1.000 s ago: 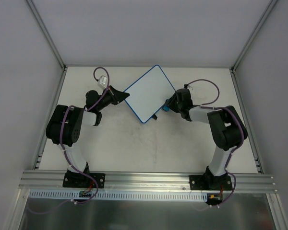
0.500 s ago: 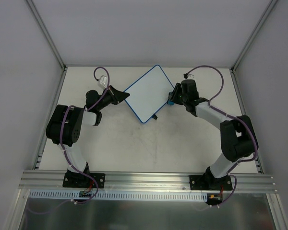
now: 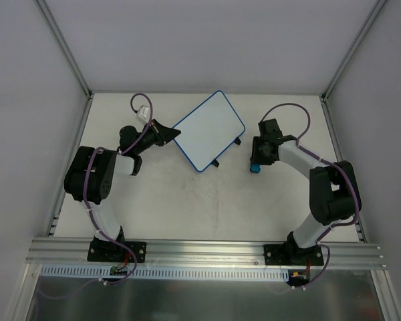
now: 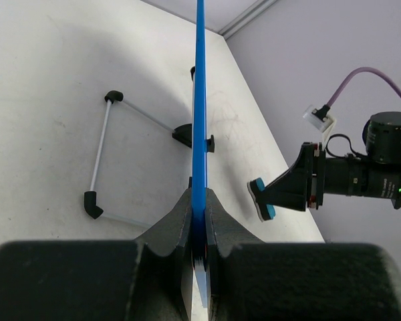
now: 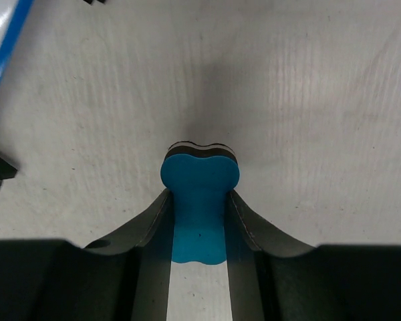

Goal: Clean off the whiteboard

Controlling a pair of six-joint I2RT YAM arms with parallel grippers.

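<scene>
Left gripper (image 4: 199,200): fingers clenched on the blue rim of the whiteboard (image 3: 209,130), gripping its left corner. In the left wrist view the board runs edge-on straight out from between the jaws, so it is held tilted up off the table (image 3: 207,207) rather than lying flat. To one side of the rim a thin wire stand (image 4: 101,155) with black feet reaches from the board's back down to the table surface.

Whiteboard face, top view: plain white, no marks that I can make out. It extends rightward and away from the left gripper, sitting diagonally between the two grippers.

Right gripper (image 3: 256,162): fingers closed on a small blue eraser (image 5: 199,175), which sticks out past the fingertips with its dark felt layer at the far end, aimed at the table. Whether the felt touches the table cannot be told; a soft shadow lies just beyond it.

Right gripper and eraser are clear of the board, off its right-hand edge and near its black feet. A corner of the blue rim shows at the upper left of the right wrist view.
</scene>
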